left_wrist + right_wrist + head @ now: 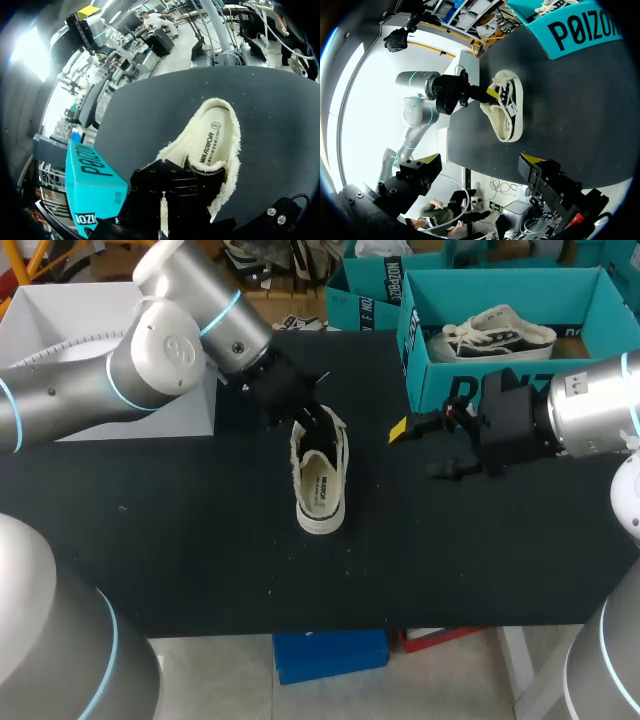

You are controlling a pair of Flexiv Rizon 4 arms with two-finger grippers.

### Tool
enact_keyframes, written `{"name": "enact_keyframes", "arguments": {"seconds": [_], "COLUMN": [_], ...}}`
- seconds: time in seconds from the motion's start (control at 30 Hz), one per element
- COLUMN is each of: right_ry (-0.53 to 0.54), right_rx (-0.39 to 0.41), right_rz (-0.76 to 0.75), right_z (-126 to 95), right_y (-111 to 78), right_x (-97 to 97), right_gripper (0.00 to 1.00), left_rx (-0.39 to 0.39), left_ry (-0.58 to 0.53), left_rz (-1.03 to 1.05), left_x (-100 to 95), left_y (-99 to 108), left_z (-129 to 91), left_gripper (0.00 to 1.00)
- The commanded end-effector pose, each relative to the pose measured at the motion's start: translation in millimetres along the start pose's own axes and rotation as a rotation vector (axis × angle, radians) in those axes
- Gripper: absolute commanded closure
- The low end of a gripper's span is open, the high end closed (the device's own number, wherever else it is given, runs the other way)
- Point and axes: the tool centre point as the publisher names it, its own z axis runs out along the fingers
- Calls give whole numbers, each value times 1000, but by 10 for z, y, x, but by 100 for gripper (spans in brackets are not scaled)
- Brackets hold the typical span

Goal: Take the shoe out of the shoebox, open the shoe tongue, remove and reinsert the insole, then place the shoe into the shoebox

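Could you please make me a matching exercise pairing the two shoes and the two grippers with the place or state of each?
1. cream shoe with its insole showing
2. second shoe
3. left gripper
4. right gripper

A. inside the teal shoebox
B. open, holding nothing
C. at the cream shoe's laced end
D. lying on the black table

Pairs: 1-D, 2-A, 3-C, 4-B

The shoe [320,478] stands on its sole at the middle of the head view, heel toward the lower edge; cream upper, black at the laced front, white sole, cream fleecy lining at the collar; its printed cream insole [320,487] lies inside; the teal shoebox [470,390] sits open at upper right, well apart, holding a second sneaker [495,332].
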Motion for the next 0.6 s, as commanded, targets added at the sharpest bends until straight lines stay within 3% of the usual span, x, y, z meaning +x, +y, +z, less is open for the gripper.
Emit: {"name": "enact_keyframes", "arguments": {"seconds": [0.03,0.1,0.3,0.43,0.6], "right_ry": [0,0,0,0,0], "right_rx": [0,0,0,0,0], "right_rz": [0,0,0,0,0], "right_z": [8,8,8,8,8], "right_y": [2,2,2,2,2], "right_x": [2,2,2,2,2], "right_gripper": [0,0,0,0,0], "left_rx": [-33,-52,-107,-134,-151], "left_ry": [13,34,96,135,177], "left_rz": [18,31,43,41,41], "left_x": [6,20,118,216,350], "left_y": [-121,-127,-86,-74,-63], "left_z": [-297,-415,-728,-845,-922], "left_gripper": [98,90,84,65,51]}}
